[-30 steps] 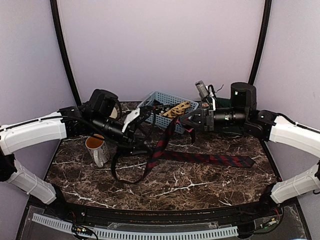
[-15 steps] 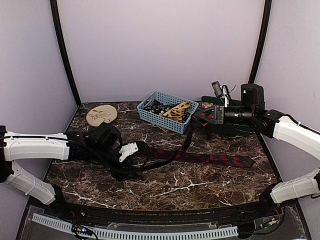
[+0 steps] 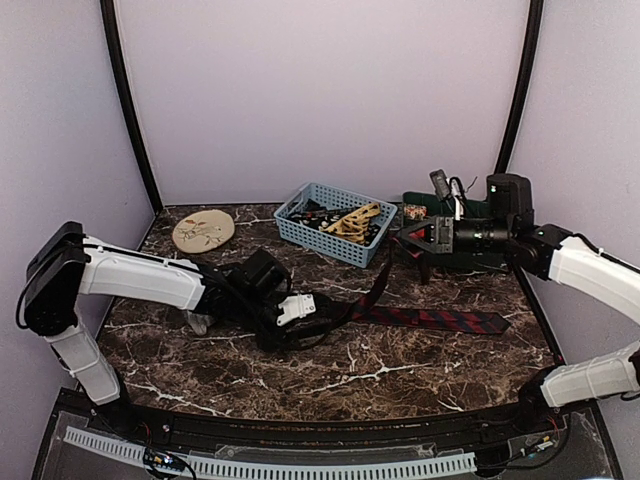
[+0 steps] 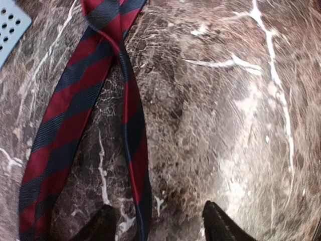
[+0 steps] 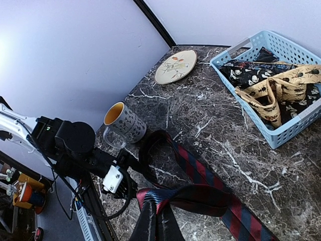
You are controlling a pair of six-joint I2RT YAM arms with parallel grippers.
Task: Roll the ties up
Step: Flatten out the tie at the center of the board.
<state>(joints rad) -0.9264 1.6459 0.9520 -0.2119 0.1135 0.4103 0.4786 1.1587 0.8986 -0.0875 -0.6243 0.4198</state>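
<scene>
Two strands of red-and-navy striped fabric tie [image 4: 65, 125] lie lengthwise before your left gripper [image 4: 158, 208] (jaws apart); your right gripper [image 5: 154, 216] pinches it.

Top view: bright, soft, even light, source out of frame; back wall [image 3: 320, 90] uniformly lit, faint lilac cast. Dark marble surface [image 3: 400, 365] shows no hard shadows, little glare.
Left wrist view: striped tie [image 4: 65, 120] weave sharp; pale sheen on stone at right, veins bend toward edges; left fingers [image 4: 223, 228] dark, soft at bottom edge.
Right wrist view: bright glow on side wall [image 5: 12, 50] upper left; right fingers [image 5: 147, 226] close, black, blurred; basket [image 5: 296, 128] crisp.
</scene>
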